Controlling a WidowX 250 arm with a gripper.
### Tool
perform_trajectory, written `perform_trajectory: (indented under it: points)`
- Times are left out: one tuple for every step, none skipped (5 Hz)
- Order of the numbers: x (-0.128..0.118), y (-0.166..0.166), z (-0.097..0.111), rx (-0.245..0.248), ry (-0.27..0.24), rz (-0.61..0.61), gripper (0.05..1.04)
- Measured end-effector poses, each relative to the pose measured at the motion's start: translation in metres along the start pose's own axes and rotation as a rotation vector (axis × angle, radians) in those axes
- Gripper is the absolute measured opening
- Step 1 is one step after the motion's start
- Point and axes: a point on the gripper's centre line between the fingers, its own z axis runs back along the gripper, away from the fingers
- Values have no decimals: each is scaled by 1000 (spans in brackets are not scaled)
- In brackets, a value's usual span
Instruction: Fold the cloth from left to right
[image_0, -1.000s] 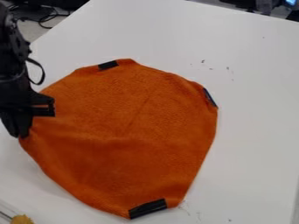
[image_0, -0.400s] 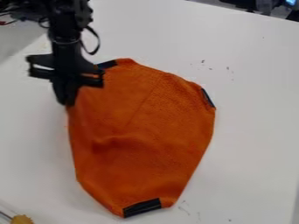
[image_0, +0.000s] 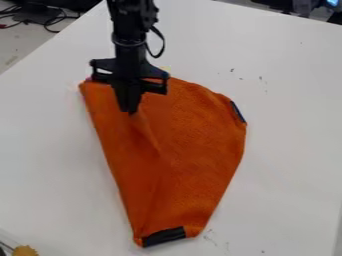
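The black gripper (image_0: 129, 111) hangs over the upper left part of the orange cloth (image_0: 194, 155), shut on the cloth, with creases running down from its fingertips. The cloth's left side is drawn over toward the right, and its left edge slants from the upper left down to the bottom corner. A black strip (image_0: 164, 236) marks the bottom corner and another dark strip (image_0: 238, 112) the right edge. The cloth's top edge is partly hidden behind the gripper.
The white table (image_0: 287, 165) surrounds the cloth. A yellowish object (image_0: 25, 250) lies at the lower left corner. Black cables (image_0: 50, 21) are beyond the table's edge at the upper left.
The gripper has moved right and slightly up from the left side, carrying the cloth's left part with it. The cloth now covers a narrower area.
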Motion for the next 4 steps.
perform_trajectory:
  points:
    - [10, -13, -12, -63, -12, -28, 72]
    - [14, -22, -20, -110, -21, -42, 72]
    - [19, -31, -27, -161, -20, -69, 72]
    - [23, -37, -29, -176, -18, -88, 97]
